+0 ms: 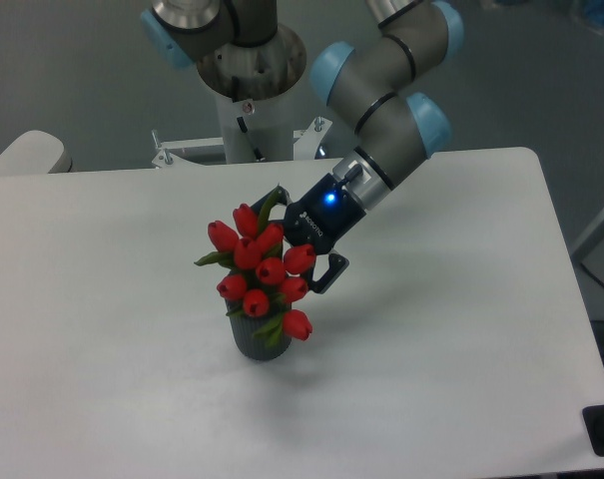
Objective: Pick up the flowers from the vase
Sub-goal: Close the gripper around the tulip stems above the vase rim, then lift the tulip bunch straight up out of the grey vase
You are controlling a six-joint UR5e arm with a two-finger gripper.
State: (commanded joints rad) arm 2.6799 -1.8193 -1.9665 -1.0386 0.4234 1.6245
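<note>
The flowers, a tight bunch of red tulip buds with a few green leaves, stand in the vase, a small dark grey ribbed cylinder near the middle of the white table. My gripper reaches in from the upper right, tilted down toward the bunch, with a blue light on its wrist. Its jaws are spread wide. One finger shows above the top buds and the other finger shows at the bunch's right side. The fingertips are partly hidden behind the buds. The flowers sit in the vase, not lifted.
The arm's base column stands at the table's far edge behind the vase. A pale rounded object sits at the far left corner. A dark object is at the lower right, off the table edge.
</note>
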